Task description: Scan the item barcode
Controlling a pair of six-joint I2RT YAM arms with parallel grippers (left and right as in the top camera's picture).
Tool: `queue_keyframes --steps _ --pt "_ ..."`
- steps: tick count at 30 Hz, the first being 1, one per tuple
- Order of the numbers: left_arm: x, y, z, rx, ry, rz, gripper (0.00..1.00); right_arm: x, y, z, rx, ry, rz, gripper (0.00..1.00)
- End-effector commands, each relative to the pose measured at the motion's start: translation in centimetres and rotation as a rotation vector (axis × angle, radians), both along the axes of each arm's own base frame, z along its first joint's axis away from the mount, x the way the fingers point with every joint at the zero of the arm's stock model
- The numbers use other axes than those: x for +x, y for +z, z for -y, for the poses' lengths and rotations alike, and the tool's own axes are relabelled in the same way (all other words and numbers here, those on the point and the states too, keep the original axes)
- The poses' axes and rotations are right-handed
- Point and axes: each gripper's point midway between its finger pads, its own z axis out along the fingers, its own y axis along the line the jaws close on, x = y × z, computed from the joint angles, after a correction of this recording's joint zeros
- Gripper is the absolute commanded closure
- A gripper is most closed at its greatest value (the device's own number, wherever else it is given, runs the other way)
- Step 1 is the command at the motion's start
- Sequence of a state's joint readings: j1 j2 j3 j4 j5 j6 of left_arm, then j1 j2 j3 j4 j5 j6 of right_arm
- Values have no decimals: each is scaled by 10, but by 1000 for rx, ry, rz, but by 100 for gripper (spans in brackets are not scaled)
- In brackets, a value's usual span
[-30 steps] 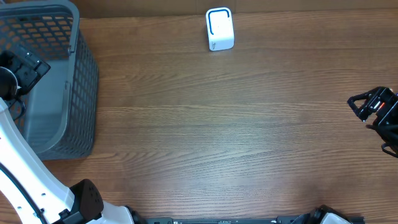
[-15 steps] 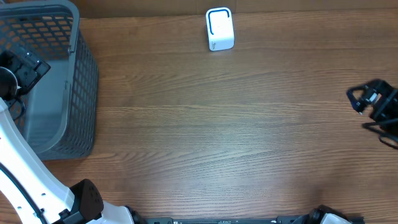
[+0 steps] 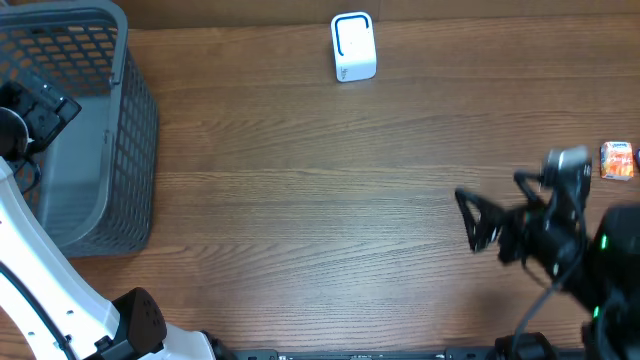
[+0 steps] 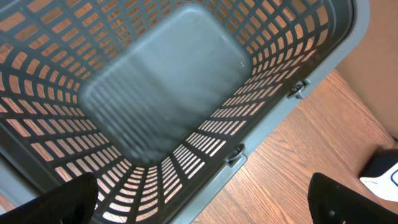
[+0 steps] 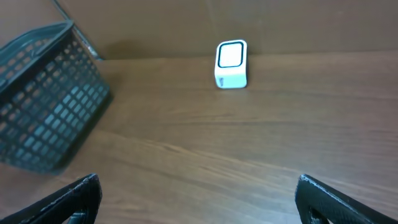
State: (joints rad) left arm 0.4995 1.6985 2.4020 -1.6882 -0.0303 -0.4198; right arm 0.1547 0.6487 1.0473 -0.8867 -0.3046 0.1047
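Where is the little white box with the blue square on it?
In the overhead view, the white box stands by itself at the far edge of the table, about halfway across. The grey basket is well off to its left.

A white barcode scanner (image 3: 353, 46) with a blue-rimmed white face stands at the top centre of the overhead frame. A small orange-and-white packet (image 3: 618, 160), possibly a sachet, lies flat at the right edge.
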Motion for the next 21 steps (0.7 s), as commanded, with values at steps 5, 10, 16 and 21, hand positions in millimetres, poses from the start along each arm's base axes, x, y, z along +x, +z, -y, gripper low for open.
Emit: queue_keyframes --steps 5,10,16,21 --pt "0 0 0 -8 10 5 0 -19 -15 28 -62 -136 70 0" --pt "0 0 -1 -8 10 5 0 -30 -34 32 -103 -126 120 0" --pt "0 0 0 -8 10 5 0 -20 -50 30 -74 -134 240 0" --pt "0 0 0 -8 10 5 0 -1 -77 28 -55 -146 329 0"
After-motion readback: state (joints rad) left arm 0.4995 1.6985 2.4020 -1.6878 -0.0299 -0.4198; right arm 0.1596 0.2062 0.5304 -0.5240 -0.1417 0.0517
